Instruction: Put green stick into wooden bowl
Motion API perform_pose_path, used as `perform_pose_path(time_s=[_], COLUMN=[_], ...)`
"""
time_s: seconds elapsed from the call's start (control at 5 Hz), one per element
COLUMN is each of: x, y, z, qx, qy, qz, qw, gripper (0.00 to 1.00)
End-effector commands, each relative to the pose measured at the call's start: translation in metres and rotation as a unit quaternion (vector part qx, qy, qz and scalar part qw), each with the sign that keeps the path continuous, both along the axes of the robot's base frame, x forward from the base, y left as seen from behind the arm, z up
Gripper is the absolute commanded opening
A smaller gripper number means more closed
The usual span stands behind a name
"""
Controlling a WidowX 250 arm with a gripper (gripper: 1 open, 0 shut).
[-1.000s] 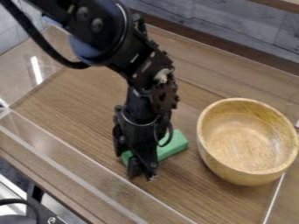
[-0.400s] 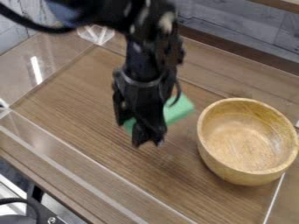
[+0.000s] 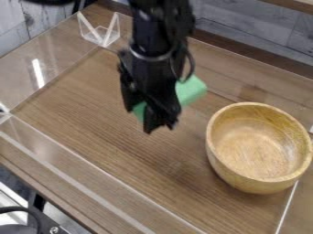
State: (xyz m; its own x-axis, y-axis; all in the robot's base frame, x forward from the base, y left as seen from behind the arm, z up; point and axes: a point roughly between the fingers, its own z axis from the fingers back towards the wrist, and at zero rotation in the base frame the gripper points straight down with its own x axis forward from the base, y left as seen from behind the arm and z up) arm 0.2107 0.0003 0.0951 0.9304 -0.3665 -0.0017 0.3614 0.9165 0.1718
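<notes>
The pincer (image 3: 156,117) has risen off the tabletop (image 3: 86,137), pinching the green stick (image 3: 189,90), which now hangs in the air left of the wooden bowl (image 3: 259,146). Pickup looks done; carrying over the bowl remains.

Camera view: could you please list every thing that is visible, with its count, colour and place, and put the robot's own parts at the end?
green stick: one, bright green, lifted off the table, held at the gripper, left of the bowl and above its rim level in the picture.
wooden bowl: one, light tan with visible grain, standing on the table at the right, hollow with nothing in it.
table: one, brown wood-grain top, fills most of the view.
clear panel: transparent wall with a pale edge, along the left and front sides of the table.
robot arm: one, black, comes down from the top of the picture.
gripper: one, black, pointing down, shut on the green stick.
</notes>
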Motion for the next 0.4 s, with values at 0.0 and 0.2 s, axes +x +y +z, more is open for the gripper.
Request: perform_pose_path(time_s=[0.0, 0.2], x=[0.0041, 0.0026], y=[0.0007, 0.0027], z=[-0.0013, -0.0088], qx=[0.0, -0.001], qy=[-0.018, -0.012], qz=[0.003, 0.004], qw=[0.9998, 0.9999], gripper=[0.0, 0.0])
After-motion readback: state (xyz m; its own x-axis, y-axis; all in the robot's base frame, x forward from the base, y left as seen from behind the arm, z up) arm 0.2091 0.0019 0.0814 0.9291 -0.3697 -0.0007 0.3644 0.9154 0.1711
